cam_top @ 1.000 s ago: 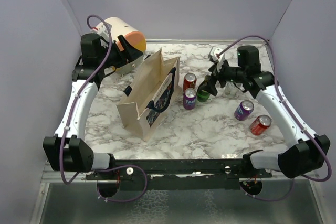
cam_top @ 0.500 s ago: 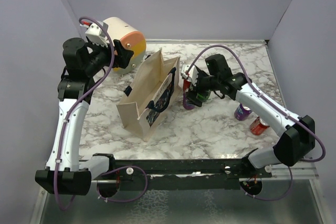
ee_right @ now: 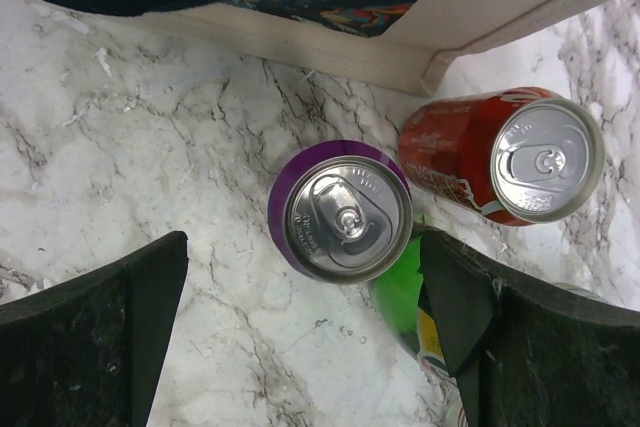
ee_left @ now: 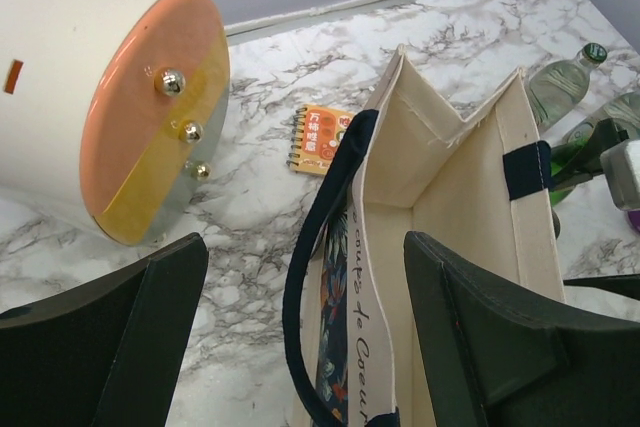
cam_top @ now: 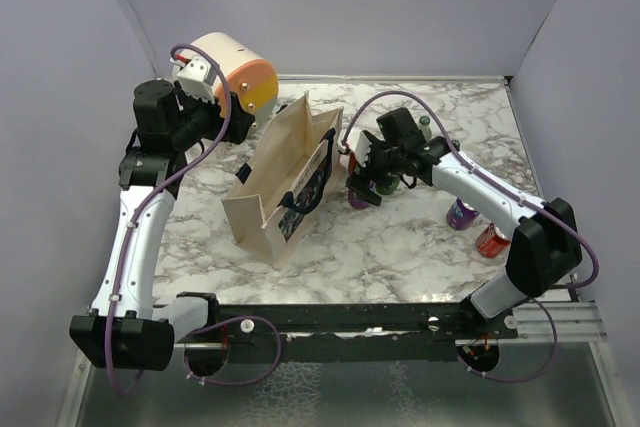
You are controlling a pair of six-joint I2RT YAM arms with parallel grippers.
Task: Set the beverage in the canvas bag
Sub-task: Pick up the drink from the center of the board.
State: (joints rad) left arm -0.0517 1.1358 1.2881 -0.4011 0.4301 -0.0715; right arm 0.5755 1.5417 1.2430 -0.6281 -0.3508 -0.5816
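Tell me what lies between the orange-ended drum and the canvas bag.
A small orange spiral notebook lies flat there, seen in the left wrist view.

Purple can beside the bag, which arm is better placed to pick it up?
Right. The right fingers sit open above the purple can, one each side; the left fingers hang over the canvas bag.

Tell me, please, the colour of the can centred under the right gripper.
The can is purple; best seen in right wrist view.
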